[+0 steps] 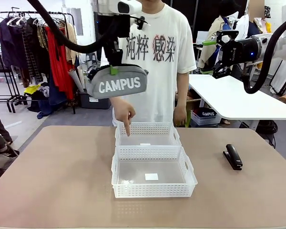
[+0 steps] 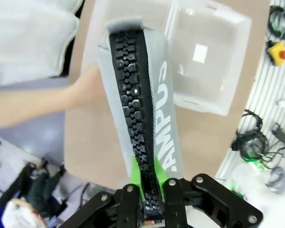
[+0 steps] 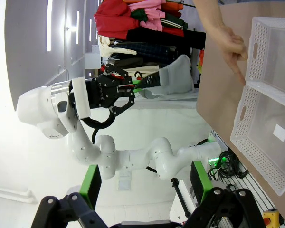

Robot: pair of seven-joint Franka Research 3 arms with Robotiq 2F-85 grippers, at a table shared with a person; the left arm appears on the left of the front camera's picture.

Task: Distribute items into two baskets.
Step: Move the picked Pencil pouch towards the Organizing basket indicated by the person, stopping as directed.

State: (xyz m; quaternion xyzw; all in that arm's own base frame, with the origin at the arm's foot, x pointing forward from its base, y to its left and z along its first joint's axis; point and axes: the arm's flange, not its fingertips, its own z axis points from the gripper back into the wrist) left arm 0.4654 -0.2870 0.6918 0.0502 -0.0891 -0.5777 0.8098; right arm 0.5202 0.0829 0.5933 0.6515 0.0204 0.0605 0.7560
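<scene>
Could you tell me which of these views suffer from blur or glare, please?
Front view: evenly lit and sharp, CAMPUS print on the pouch legible. Left wrist view: zipper crisp, the person's hand behind it blurred. Right wrist view: background washed out white around the left arm.

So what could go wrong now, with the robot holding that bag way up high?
1. The left gripper pinches the CAMPUS pouch only by its zipper edge, high above the table. It might slip out and land in the wrong spot.
2. The person's hand points down at a corner of the far basket, roughly below the pouch. If the arm lowers there, it could bump the finger.
</scene>
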